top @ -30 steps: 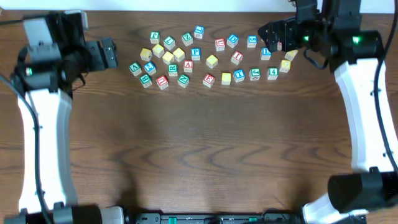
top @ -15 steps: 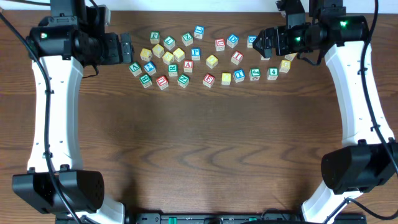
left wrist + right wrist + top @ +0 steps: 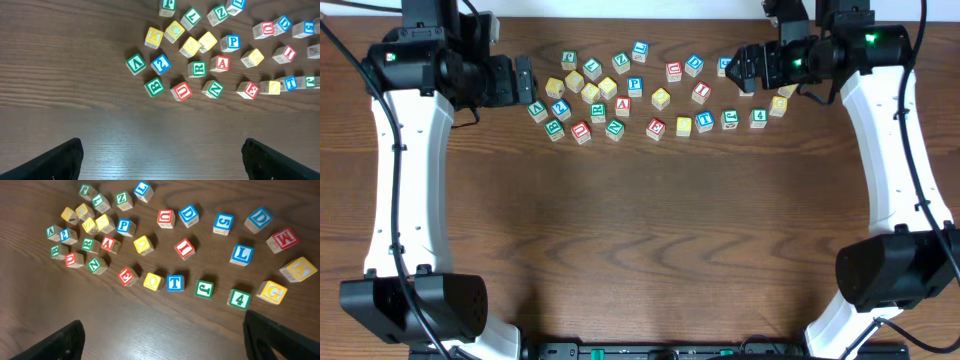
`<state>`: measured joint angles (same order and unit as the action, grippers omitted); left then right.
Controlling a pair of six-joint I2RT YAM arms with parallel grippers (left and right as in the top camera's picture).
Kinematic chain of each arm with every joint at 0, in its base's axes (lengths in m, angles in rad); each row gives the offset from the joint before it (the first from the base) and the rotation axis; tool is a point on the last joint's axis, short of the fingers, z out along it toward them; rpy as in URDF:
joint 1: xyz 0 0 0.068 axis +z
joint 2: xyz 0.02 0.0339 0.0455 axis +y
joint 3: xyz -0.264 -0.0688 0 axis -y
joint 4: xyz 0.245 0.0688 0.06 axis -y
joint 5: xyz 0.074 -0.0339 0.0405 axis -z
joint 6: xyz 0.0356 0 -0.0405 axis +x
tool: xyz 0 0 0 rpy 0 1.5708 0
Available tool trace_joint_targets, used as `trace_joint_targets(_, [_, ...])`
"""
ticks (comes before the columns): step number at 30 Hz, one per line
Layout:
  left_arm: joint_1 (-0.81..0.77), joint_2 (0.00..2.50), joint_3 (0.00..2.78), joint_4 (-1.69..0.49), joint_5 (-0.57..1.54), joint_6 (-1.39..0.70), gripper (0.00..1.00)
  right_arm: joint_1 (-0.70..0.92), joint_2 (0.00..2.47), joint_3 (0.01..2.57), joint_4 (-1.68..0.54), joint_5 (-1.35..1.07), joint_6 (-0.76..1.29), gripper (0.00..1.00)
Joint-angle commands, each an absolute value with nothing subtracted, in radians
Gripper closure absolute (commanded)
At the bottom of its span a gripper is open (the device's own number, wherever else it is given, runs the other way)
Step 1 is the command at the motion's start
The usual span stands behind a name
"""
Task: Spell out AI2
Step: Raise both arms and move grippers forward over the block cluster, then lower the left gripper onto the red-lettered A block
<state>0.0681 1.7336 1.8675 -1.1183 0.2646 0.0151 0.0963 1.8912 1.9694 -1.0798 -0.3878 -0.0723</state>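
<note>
Dark wood-grain table (image 3: 640,240), scattered letter cubes (image 3: 661,98), white strip (image 3: 620,8) beyond

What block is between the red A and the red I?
A yellow block sits between the red A and the red I, touching neither. The right wrist view shows it clearly.

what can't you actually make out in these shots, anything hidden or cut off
- Overhead: some characters on the cubes are too small to read.
- Overhead: the right claw partly covers cubes at the cluster's right end.
- Left wrist: the top-edge cube is cut off by the frame.
- Left wrist: the blue 2 cube sits turned, so it could pass for a Z.
</note>
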Motion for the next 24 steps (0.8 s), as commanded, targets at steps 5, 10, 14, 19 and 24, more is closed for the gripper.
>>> trace_joint_targets(5, [0.025,1.745,1.879,-1.109,0.271,-0.091,0.07,0.123,1.900,1.993,-1.114,-0.154,0.113,0.06])
trace_joint_targets(10, [-0.044,1.746,1.879,-1.067,0.157,-0.157,0.08,0.123,1.900,1.993,-1.124,-0.103,0.134,0.06])
trace_joint_targets(14, [-0.097,1.751,1.879,-1.042,0.113,-0.203,0.09,0.123,1.900,1.993,-1.123,-0.104,0.135,0.06])
trace_joint_targets(19, [-0.157,1.790,1.879,-1.023,0.111,-0.283,0.14,0.124,1.900,1.992,-1.134,-0.103,0.139,0.09])
trace_joint_targets(24, [-0.211,1.847,1.879,-0.998,0.110,-0.313,0.16,0.125,1.900,1.989,-1.141,-0.061,0.217,0.09])
